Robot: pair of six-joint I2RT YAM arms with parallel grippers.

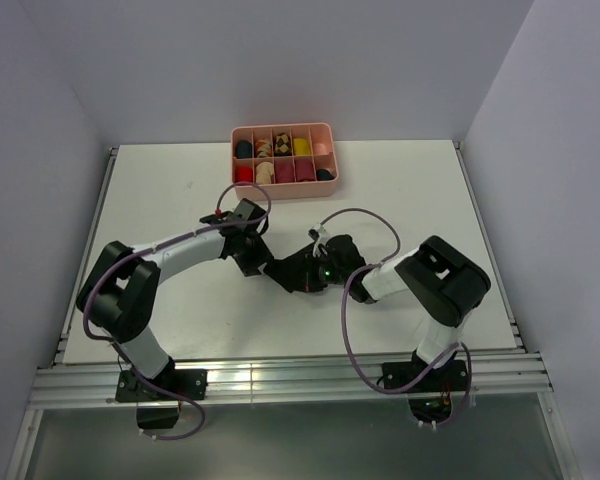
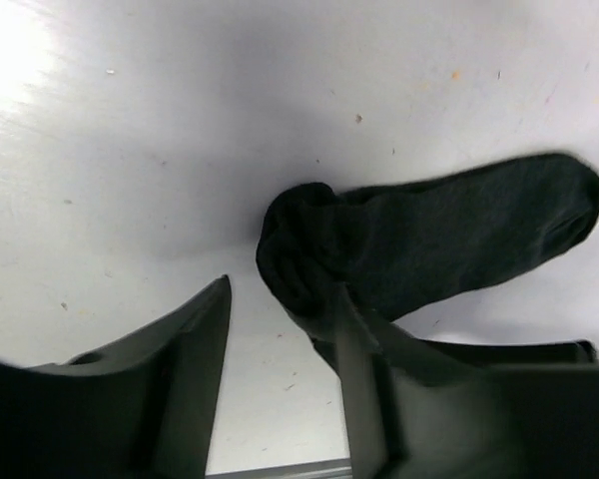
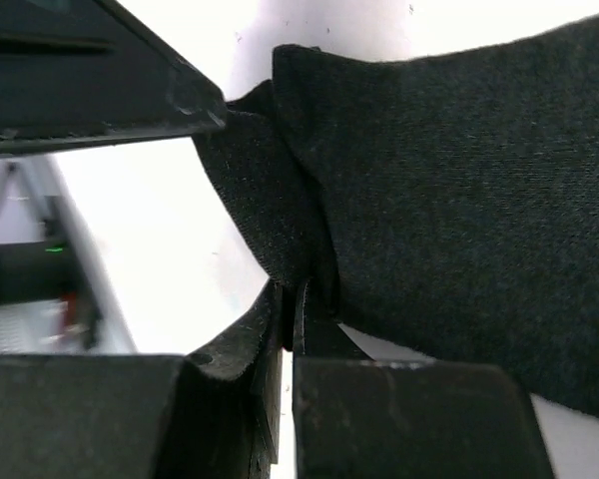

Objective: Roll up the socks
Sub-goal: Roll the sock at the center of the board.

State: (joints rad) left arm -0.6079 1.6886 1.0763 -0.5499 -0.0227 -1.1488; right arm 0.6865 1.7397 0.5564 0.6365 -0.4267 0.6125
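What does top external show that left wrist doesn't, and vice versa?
Only top external: the pink tray at the far edge of the table, its compartments filled, and the right hand reaching in to mid-table. Only left wrist: the shape of the black sock, with one end bunched against a finger and the rest lying flat, and the left hand with its fingers apart. Both: the white table and the left hand. From above, the sock blends into the dark hands.

We see glare whitening the table (image 2: pixel 15 50) at the left wrist view's upper left; the left gripper looms dark, softly blurred.
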